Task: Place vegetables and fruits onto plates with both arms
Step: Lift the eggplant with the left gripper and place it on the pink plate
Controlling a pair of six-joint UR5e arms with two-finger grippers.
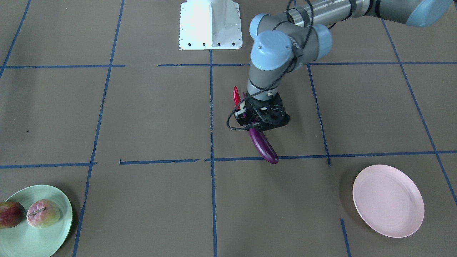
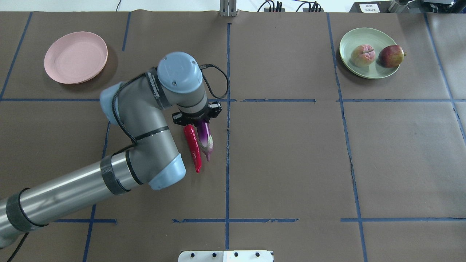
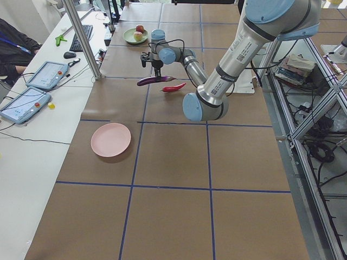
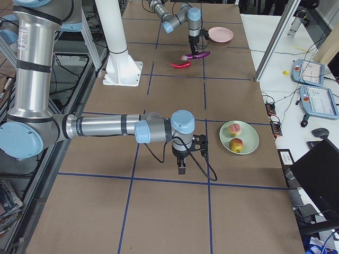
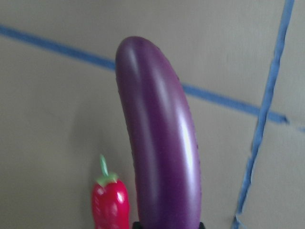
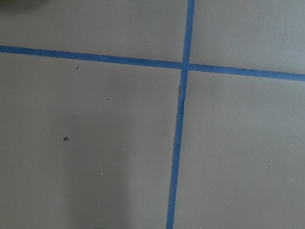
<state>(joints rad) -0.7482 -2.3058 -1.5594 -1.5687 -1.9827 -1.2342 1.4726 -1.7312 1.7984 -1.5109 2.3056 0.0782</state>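
Grip: left hand clamped on eggplant mid-length | axis: eggplant lies lengthwise away from robot, chili just beside it | target: pink plate well apart from eggplant, leftward and farther out | right hand: far from eggplant, fully open

The long glossy purple eggplant is clamped in the left tool, raised off the surface. The red chili lies just beside the eggplant, roughly parallel. The pink plate sits well apart from the eggplant. The mint plate, farther off on the eggplant's opposite side, holds the dark apple and the paler fruit side by side.
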